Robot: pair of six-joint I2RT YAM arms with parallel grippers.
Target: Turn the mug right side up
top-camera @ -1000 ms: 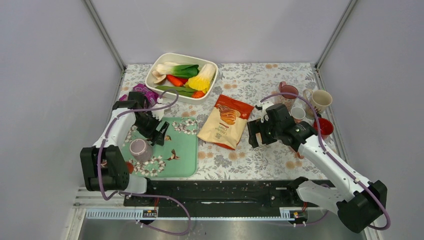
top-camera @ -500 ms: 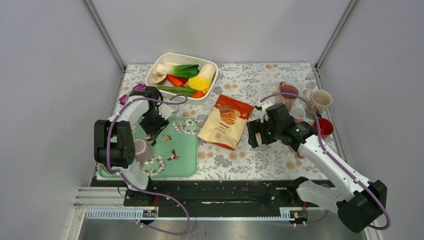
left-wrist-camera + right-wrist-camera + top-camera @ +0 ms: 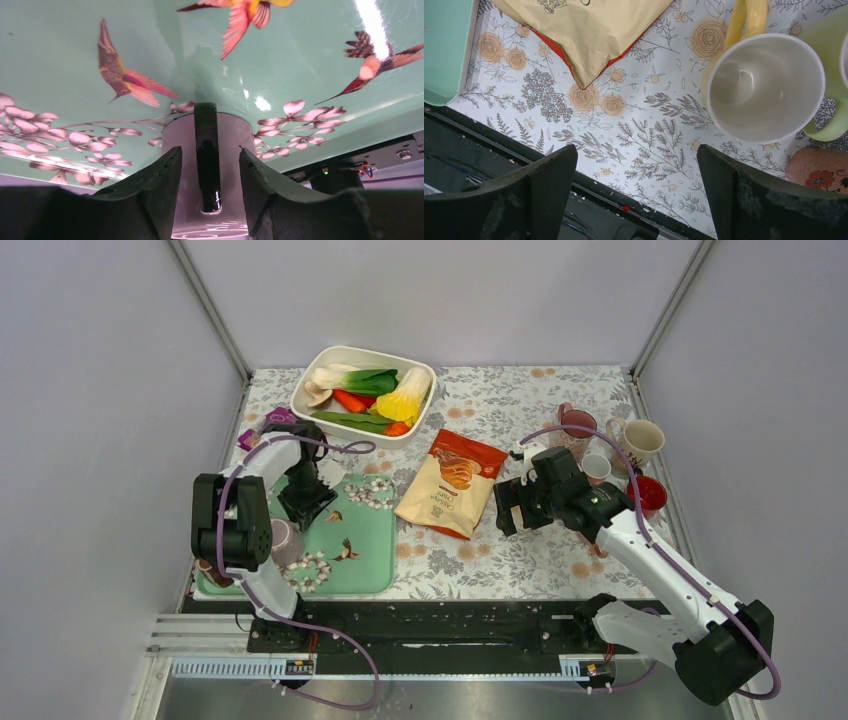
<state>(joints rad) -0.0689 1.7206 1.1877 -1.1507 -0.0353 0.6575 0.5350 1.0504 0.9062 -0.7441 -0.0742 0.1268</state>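
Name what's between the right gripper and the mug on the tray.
The snack bag and a bare stretch of green tray lie between the right gripper and the mug; the top view shows it.

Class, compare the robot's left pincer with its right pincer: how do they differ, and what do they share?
The left pincer is only part open, its fingers either side of the dark handle of the lilac mug; the right pincer gapes wide with nothing between its fingers. The left pincer is over the green tray; the right pincer is over the floral tablecloth. Both have two dark fingers, and neither visibly clamps anything.
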